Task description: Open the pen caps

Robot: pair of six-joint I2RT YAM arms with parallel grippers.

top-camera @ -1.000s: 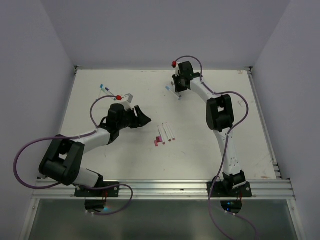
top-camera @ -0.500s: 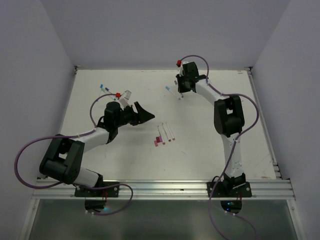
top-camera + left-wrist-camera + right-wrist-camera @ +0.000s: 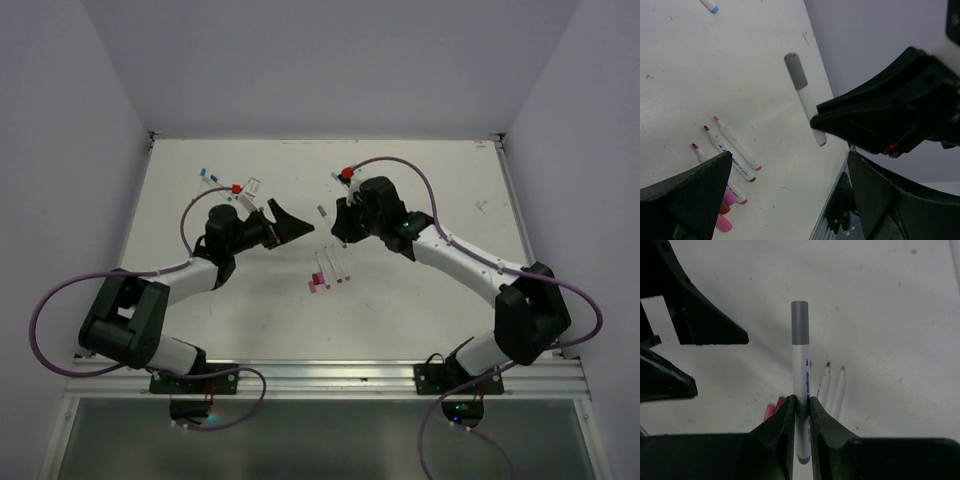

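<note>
My right gripper [image 3: 801,405] is shut on a white pen [image 3: 800,375] with a grey pen cap [image 3: 799,322] and holds it off the table. In the top view this gripper [image 3: 336,222] is at mid-table, with the pen [image 3: 322,211] standing crosswise in front of my left gripper [image 3: 283,215]. The left gripper [image 3: 785,195] is open wide with nothing between its fingers; the grey cap [image 3: 796,72] hangs ahead of it, apart. Three uncapped pens [image 3: 335,265] lie below, with loose pink and maroon pen caps [image 3: 315,283] beside them.
Blue-capped pens [image 3: 207,178] lie at the far left of the white table [image 3: 420,310], and another blue-tipped one [image 3: 333,178] lies behind the right gripper. A small scrap [image 3: 482,205] sits at the right. The metal rail [image 3: 330,375] runs along the near edge.
The right arm has swung from the far back of the table to the centre, carrying the grey-capped pen. The left gripper has opened wide and shifted slightly toward the back.
</note>
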